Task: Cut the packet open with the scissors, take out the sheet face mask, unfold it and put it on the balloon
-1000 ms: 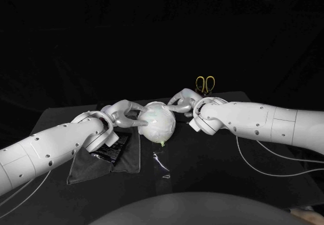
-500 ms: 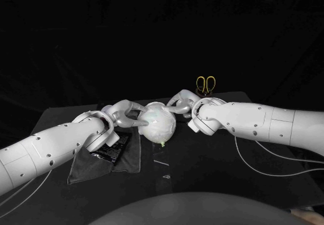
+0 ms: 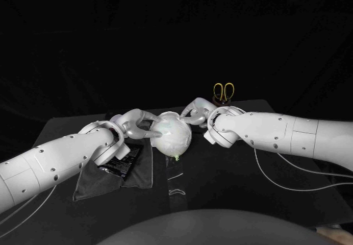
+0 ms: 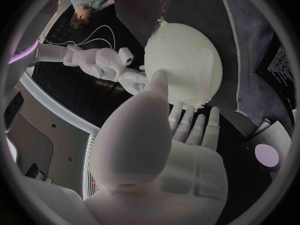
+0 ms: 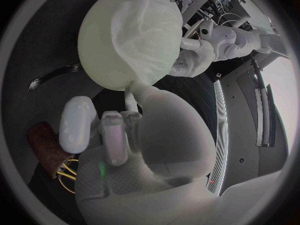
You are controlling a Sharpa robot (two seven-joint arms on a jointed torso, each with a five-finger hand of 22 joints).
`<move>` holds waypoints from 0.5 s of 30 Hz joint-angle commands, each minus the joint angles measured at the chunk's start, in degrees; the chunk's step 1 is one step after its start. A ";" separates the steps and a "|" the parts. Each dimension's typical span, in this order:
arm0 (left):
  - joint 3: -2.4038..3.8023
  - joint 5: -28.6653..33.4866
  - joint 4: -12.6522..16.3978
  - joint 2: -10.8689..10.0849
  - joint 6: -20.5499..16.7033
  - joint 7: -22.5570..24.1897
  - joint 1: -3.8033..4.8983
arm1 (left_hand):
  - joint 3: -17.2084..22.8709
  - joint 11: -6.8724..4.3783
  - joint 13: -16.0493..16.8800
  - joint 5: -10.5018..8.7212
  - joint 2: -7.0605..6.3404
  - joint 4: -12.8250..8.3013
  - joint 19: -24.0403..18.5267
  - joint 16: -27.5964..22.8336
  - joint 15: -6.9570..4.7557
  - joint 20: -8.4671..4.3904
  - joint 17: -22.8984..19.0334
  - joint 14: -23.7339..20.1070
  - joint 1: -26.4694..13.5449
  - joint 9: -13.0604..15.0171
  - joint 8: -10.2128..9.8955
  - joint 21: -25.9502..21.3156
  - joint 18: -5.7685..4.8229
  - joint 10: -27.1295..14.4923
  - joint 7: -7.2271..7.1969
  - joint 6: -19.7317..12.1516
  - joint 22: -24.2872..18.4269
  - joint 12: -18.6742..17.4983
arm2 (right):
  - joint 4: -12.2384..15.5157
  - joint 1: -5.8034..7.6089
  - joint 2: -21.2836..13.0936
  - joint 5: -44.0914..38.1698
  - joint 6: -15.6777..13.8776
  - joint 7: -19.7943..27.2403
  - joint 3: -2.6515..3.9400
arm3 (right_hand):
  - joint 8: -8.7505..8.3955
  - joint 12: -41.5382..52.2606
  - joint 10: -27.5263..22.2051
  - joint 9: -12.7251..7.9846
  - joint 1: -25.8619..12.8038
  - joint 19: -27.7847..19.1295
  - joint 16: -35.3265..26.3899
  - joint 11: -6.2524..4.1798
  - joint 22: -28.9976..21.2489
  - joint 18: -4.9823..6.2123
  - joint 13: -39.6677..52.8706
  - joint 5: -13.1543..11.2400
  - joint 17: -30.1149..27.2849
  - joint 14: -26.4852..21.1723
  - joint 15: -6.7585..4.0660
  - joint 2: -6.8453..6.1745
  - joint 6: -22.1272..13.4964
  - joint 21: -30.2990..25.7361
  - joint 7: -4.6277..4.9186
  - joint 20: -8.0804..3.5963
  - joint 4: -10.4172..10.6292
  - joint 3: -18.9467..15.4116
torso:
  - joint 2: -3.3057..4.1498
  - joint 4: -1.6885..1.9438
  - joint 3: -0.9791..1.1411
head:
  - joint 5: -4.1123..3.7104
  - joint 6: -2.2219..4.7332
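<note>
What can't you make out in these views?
Head view: blades of the yellow-handled scissors, behind the right arm.
Head view: opening of the glossy black packet, under the left arm.
Both wrist views: the far side of the pale round balloon; each shows one side.
Head view: glinting scraps on the black table, too small to name.

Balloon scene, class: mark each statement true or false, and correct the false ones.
1. The left hand and the right hand both touch the balloon, one on each side. True.
2. The right hand holds the scissors. False: they lie on the table behind that hand.
3. The black packet lies on the grey cloth. True.
4. The balloon is bare. False: a pale sheet mask covers it.
</note>
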 commanded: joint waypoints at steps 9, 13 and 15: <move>-0.05 0.11 0.16 0.20 1.19 -0.02 -0.08 | 0.29 -0.06 -0.08 0.11 0.46 0.06 0.04 -0.19 -0.32 0.11 0.07 0.17 0.11 0.03 0.10 0.24 -0.78 -0.48 1.77 0.35 -0.06 -0.17 | -0.14 -0.32 0.12 -1.71 -4.86 -0.78 -0.10 | 1.88 0.19 5.96 1.12 -0.59 1.18 0.20 -1.17 10.67 -0.56 15.05 -0.15 15.05 6.05 -1.18 0.40 1.88 2.47 -0.63 -0.94 -0.65 1.72 | 0.00 0.03 -0.02 | -0.08 0.00; -0.05 0.11 0.16 0.15 1.19 -0.03 -0.08 | 0.29 -0.06 -0.08 0.11 0.46 0.06 0.04 -0.19 -0.32 0.11 0.07 0.17 0.11 0.03 0.10 0.24 -0.78 -0.48 1.77 0.35 -0.06 -0.17 | 0.23 -0.40 -0.12 -1.26 -7.33 0.26 -0.10 | 2.38 0.19 5.96 1.48 -1.00 1.33 0.20 -1.33 10.75 -0.63 15.05 -0.15 15.05 6.05 -1.32 0.48 2.15 2.82 -0.79 -1.09 -0.68 2.20 | 0.01 -0.02 0.00 | -0.04 0.00; -0.05 0.11 0.17 0.14 1.19 -0.03 -0.08 | 0.29 -0.06 -0.08 0.11 0.46 0.06 0.04 -0.19 -0.32 0.11 0.07 0.17 0.11 0.03 0.10 0.24 -0.78 -0.48 1.77 0.35 -0.06 -0.17 | 0.37 -0.42 -0.19 -1.03 -8.11 0.70 -0.09 | 2.62 0.19 5.96 1.69 -1.14 1.35 0.20 -1.40 10.75 -0.63 15.05 -0.15 15.05 6.05 -1.39 0.49 2.21 2.84 -0.87 -1.16 -0.77 2.44 | 0.00 -0.05 0.01 | -0.03 0.00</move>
